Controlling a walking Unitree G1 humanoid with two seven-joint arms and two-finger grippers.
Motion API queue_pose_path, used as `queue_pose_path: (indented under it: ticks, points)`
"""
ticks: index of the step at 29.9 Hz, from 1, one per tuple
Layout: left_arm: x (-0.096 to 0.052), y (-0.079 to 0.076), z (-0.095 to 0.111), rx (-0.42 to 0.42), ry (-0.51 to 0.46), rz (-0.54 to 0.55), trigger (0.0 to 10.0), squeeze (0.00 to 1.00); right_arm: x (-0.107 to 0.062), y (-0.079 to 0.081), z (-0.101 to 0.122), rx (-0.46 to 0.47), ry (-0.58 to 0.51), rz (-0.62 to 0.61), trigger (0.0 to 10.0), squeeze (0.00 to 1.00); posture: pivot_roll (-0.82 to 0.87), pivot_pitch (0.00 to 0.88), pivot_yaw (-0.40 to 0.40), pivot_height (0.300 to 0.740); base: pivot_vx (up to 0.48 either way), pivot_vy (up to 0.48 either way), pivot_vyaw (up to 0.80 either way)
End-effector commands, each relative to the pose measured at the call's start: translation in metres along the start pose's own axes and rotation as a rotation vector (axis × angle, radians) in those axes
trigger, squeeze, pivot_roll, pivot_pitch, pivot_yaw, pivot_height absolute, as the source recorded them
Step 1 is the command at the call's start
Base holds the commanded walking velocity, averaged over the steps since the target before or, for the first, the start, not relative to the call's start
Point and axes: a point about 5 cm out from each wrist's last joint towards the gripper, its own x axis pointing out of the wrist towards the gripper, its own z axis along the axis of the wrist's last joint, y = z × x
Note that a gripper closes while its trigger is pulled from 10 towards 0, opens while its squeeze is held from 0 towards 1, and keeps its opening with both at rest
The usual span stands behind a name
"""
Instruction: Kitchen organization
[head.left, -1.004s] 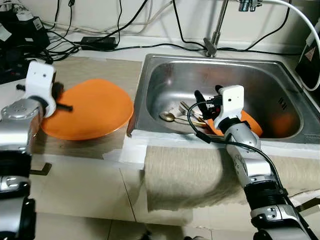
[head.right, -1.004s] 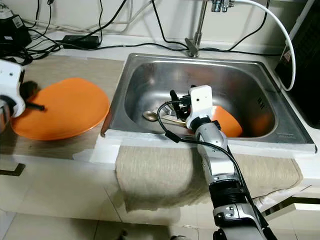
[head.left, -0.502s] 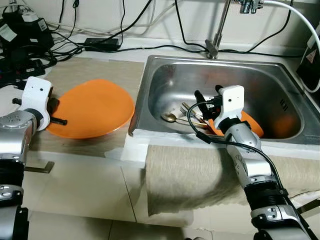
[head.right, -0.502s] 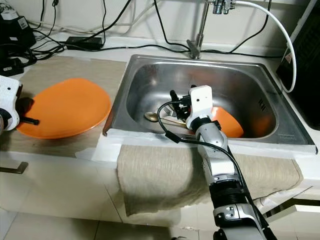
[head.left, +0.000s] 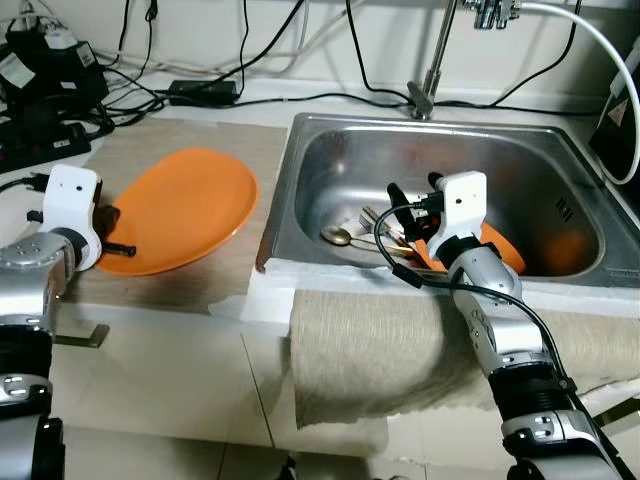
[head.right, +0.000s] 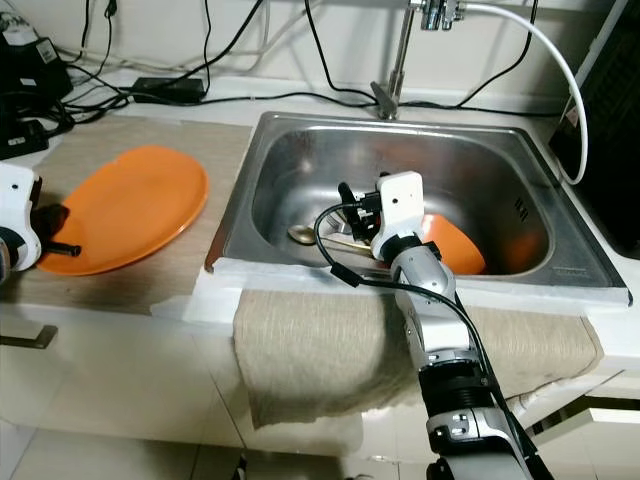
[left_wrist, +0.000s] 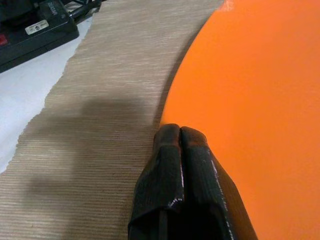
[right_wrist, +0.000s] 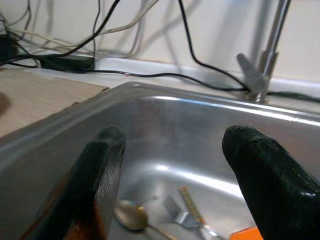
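Orange plate (head.left: 178, 208) shifted leftward, clenched left hand (left_wrist: 179, 134) at its rim, right hand (right_wrist: 175, 170) spread over sink (head.left: 520, 160)

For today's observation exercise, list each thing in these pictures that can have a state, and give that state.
left gripper: fingers shut, at the plate's edge
orange plate: flat on the counter mat
right gripper: open, empty, over the sink
sink: no water running
spoon: lying in the sink
fork: lying beside the spoon
towel: draped over the counter edge
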Motion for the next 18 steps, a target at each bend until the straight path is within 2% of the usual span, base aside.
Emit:
queue_pose_path:
  ticks: [1,4,6,10,13,14,18]
  points:
    - [0.002,-0.015,-0.05,-0.036,0.195,-0.047,10.0,0.0,0.004,0.0,0.01,0.044,-0.019,0.012,10.0,0.0,0.03,0.0,-0.009,0.74,0.0,0.0,0.0]
    - [0.003,-0.021,-0.055,-0.039,0.201,-0.057,10.0,0.0,0.01,0.01,0.017,0.149,-0.02,0.066,10.0,0.0,0.03,0.0,-0.008,0.74,0.0,0.0,0.0]
    - [0.004,-0.022,-0.056,-0.04,0.203,-0.058,10.0,0.0,0.012,0.014,0.019,0.179,-0.022,0.084,10.0,0.0,0.03,0.0,-0.008,0.74,0.0,0.0,0.0]
    - [0.006,-0.026,-0.058,-0.047,0.203,-0.066,10.0,0.0,0.024,0.038,0.028,0.277,-0.019,0.171,10.0,0.0,0.03,0.0,-0.01,0.74,0.0,0.0,0.0]
    - [0.008,-0.028,-0.058,-0.047,0.2,-0.07,10.0,0.0,0.031,0.053,0.031,0.266,0.0,0.224,10.0,0.0,0.03,0.0,-0.012,0.74,0.0,0.0,0.0]
    - [0.008,-0.03,-0.058,-0.045,0.198,-0.075,10.0,0.0,0.035,0.066,0.029,0.242,0.038,0.274,10.0,0.0,0.04,0.0,-0.015,0.74,0.0,0.0,0.0]
    - [0.009,-0.033,-0.056,-0.045,0.193,-0.082,10.0,0.0,0.039,0.084,0.025,0.235,0.082,0.333,10.0,0.0,0.04,0.0,-0.019,0.74,0.0,0.0,0.0]
